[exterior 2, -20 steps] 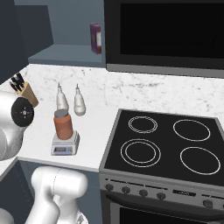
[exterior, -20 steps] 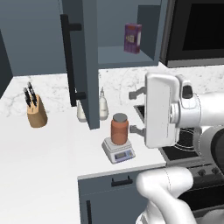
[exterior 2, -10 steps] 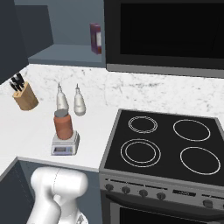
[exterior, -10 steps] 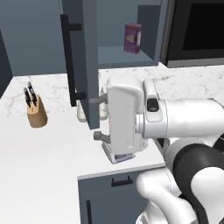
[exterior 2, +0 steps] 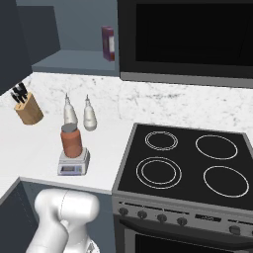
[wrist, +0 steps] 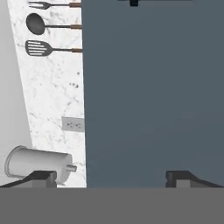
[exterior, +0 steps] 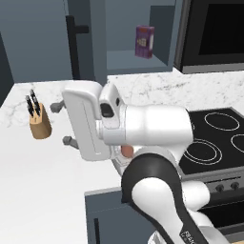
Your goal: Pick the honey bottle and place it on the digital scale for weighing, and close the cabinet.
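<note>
The honey bottle [exterior 2: 71, 141], orange-brown with a grey lid, stands upright on the digital scale [exterior 2: 73, 164] near the counter's front edge. In the left base view only an orange sliver of the honey bottle [exterior: 126, 151] shows behind my arm. My gripper [exterior: 62, 124] hangs open and empty over the counter, left of the scale, below the cabinet door's black bar handle [exterior: 74, 46]. In the hand view the gripper [wrist: 111, 178] faces the left wall's flat grey-blue cabinets from a distance, fingertips wide apart. The door stands open, and a purple box [exterior 2: 108, 43] shows on the shelf.
A knife block [exterior: 39, 122] stands on the counter's left side. Two white shaker bottles [exterior 2: 69, 111] stand behind the scale. The black stove [exterior 2: 185, 165] takes up the right. Utensils [wrist: 43, 47] hang on the marble wall, with a grey canister [wrist: 35, 162] beneath them.
My arm has swung left across the counter, away from the scale and toward the open cabinet door. The jaws stayed wide. The honey bottle stays on the scale.
</note>
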You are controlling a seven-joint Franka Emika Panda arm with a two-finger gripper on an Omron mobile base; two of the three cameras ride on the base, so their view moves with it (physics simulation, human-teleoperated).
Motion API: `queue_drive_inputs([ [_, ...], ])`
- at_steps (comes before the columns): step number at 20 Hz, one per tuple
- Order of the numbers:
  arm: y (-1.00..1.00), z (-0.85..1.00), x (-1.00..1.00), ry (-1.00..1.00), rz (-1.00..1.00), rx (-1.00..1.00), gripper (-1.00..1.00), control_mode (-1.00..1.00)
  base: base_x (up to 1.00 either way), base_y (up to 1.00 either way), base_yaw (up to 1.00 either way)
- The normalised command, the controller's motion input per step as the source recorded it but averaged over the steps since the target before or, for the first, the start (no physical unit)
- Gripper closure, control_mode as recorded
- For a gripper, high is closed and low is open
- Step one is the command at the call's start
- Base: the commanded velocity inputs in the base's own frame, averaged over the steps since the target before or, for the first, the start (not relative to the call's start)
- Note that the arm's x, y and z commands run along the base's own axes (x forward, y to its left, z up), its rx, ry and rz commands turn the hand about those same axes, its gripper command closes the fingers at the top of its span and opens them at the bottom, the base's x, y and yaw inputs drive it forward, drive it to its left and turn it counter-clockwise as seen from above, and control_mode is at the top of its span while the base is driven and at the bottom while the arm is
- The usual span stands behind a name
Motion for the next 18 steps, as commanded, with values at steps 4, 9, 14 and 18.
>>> queue_drive_inputs([
  [4,0.0,0.0,0.38,0.0,-0.15,0.0,-1.0,-1.0,0.0,0.0,0.0],
  [9,0.0,0.0,0.41,0.0,-0.18,-0.01,-1.0,-1.0,0.0,0.0,0.0],
  [14,0.0,0.0,0.6,0.0,-0.18,-0.03,-1.0,-1.0,0.0,0.0,0.0],
  [18,-0.06,0.0,0.38,0.0,-0.15,0.0,-1.0,-1.0,0.0,0.0,0.0],
])
